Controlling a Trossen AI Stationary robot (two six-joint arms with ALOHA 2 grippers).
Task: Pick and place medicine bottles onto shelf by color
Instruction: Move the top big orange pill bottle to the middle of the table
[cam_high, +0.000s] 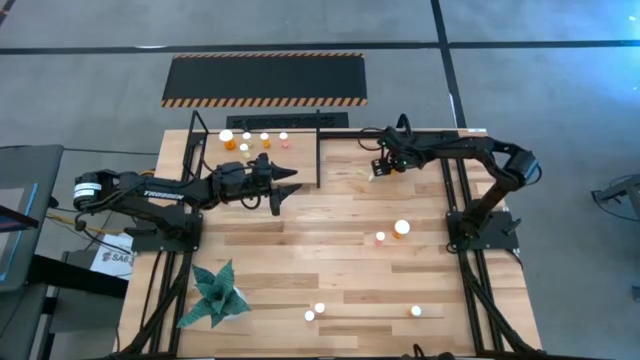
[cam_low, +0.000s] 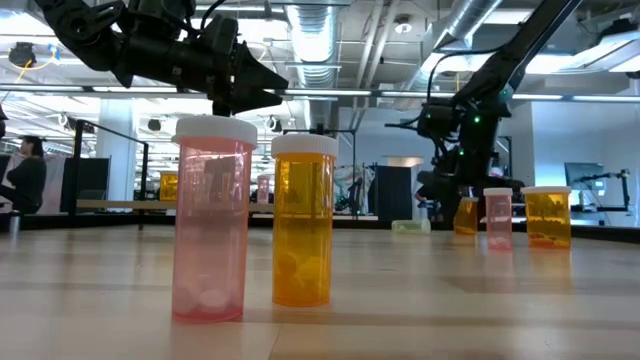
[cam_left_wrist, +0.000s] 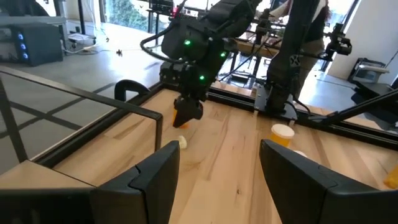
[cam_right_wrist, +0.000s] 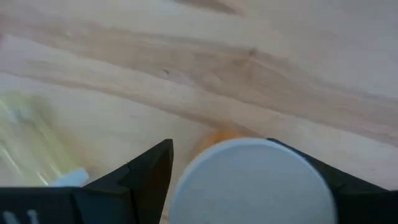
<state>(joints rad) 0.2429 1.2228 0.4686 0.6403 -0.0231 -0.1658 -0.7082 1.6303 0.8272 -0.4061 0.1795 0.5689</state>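
Your right gripper (cam_right_wrist: 249, 180) clasps an orange medicine bottle (cam_right_wrist: 252, 183) upright, cap facing the wrist, just above the bench (cam_high: 400, 290); the shelf (cam_high: 215, 160) lies beyond it, toward the left gripper (cam_high: 283, 187), which hangs released, empty.

Both arms are matte black, tubular links on black frame posts — left arm (cam_high: 150, 190) has white lettering along its forearm and a pale round cap at the shoulder joint. Right arm (cam_high: 470, 150) shows green status LEDs near the wrist, with black cables looping beside them. Fingers (cam_left_wrist: 149, 180) are black, angular, wedge-shaped.
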